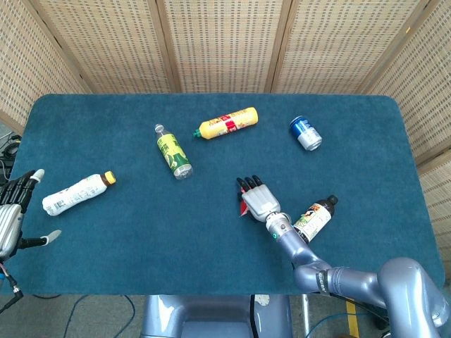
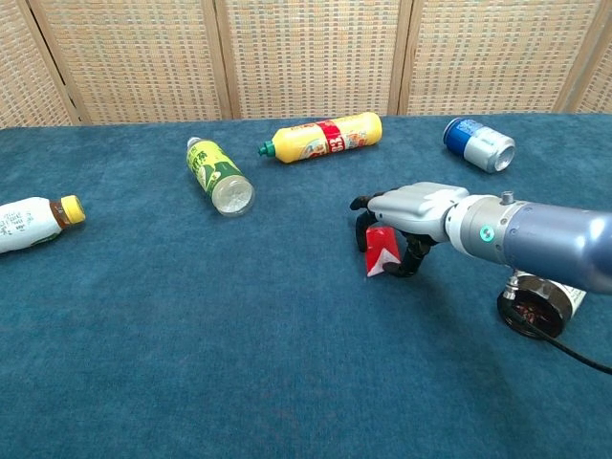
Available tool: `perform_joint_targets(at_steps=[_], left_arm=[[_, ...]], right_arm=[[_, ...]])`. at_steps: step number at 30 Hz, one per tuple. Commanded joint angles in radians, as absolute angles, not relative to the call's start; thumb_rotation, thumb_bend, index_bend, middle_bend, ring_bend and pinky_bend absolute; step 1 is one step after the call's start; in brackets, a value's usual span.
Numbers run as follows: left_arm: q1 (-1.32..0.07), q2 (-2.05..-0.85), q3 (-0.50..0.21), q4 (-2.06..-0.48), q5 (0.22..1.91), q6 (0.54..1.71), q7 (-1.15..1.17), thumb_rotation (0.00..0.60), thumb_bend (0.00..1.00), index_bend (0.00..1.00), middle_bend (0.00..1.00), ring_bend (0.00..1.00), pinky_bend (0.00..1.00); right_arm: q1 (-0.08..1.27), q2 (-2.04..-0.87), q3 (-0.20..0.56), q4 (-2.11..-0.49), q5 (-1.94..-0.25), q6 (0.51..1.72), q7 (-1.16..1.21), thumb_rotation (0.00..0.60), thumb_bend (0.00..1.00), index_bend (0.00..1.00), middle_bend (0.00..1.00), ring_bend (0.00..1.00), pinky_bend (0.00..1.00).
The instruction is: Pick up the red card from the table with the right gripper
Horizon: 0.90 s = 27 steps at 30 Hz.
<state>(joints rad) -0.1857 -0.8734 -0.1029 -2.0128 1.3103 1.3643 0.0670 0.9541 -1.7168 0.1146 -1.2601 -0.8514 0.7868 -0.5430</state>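
- A small, flat red card (image 2: 380,250) sits tilted up off the blue, carpet-like table (image 1: 106,232), near its middle.
- The right hand (image 2: 402,218), silver with dark fingertips, curls over the card, fingers closed around it.
- Just right of the card lies a dark-capped bottle (image 1: 315,215).
- Behind the card lie a yellow bottle (image 1: 227,123), a green bottle (image 1: 173,151) and a blue can (image 1: 305,133).
- Far left of the card lies a white bottle (image 1: 76,193); the left hand (image 1: 13,211) hangs at the table edge, fingers spread.

The head view looks steeply down on the whole table (image 1: 211,246); the chest view faces across it, low and closer.
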Motion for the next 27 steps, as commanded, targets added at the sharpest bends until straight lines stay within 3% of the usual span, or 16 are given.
perform_joint_targets(at_steps=[1, 11, 27], left_arm=[[-0.186, -0.873, -0.103, -2.013, 1.31, 1.365, 0.067, 0.6, 0.0, 0.0, 0.0, 0.0, 0.0], [-0.185, -0.871, -0.103, -2.012, 1.311, 1.364, 0.061, 0.6, 0.0, 0.0, 0.0, 0.0, 0.0], [-0.185, -0.872, -0.101, -2.015, 1.317, 1.366, 0.065, 0.6, 0.0, 0.0, 0.0, 0.0, 0.0]], right_arm=[[0.954, -1.717, 0.114, -1.259, -0.852, 0.786, -0.543, 0.6, 0.6, 0.7, 0.0, 0.0, 0.0], [0.945, -1.719, 0.118, -1.263, -0.884, 0.798, -0.523, 0.6, 0.59, 0.75, 0.01, 0.0, 0.0], [0.92, -1.716, 0.116, -1.26, -0.955, 0.812, -0.48, 0.6, 0.62, 0.73, 0.03, 0.0, 0.0]])
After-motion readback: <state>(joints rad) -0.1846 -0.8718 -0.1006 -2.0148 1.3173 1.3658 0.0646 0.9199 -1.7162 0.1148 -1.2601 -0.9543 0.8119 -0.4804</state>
